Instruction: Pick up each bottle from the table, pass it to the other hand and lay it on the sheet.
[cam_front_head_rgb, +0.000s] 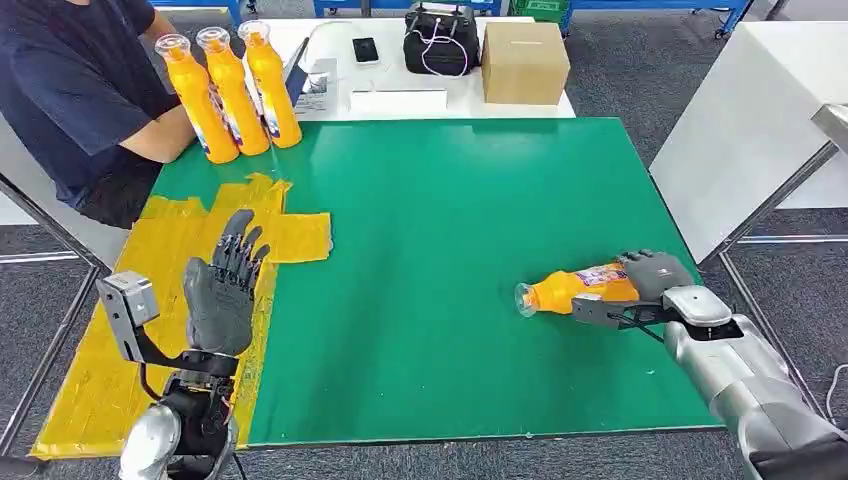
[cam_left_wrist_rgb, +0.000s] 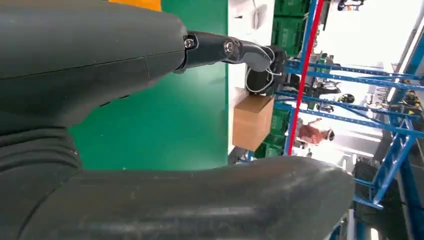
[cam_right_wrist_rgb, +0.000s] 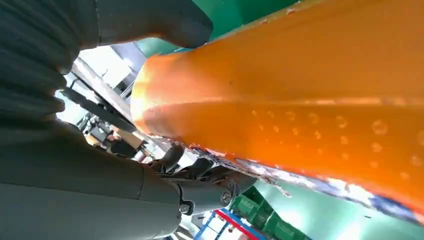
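An orange bottle (cam_front_head_rgb: 578, 288) lies on its side on the green mat (cam_front_head_rgb: 450, 250) at the right, clear cap pointing left. My right hand (cam_front_head_rgb: 652, 282) grips its base end; in the right wrist view the bottle (cam_right_wrist_rgb: 310, 100) fills the space between thumb and fingers (cam_right_wrist_rgb: 200, 175). My left hand (cam_front_head_rgb: 225, 290) is raised over the yellow sheet (cam_front_head_rgb: 160, 300) at the left, fingers spread and holding nothing. In the left wrist view the left hand (cam_left_wrist_rgb: 125, 125) spans the frame with green mat behind it. Three more orange bottles (cam_front_head_rgb: 235, 90) stand upright at the mat's far left corner.
A person in a dark shirt (cam_front_head_rgb: 80, 90) sits at the far left beside the standing bottles. Behind the mat, a white table holds a cardboard box (cam_front_head_rgb: 524, 62), a black bag (cam_front_head_rgb: 440, 40) and a phone (cam_front_head_rgb: 365, 49). Another white table (cam_front_head_rgb: 750, 130) stands to the right.
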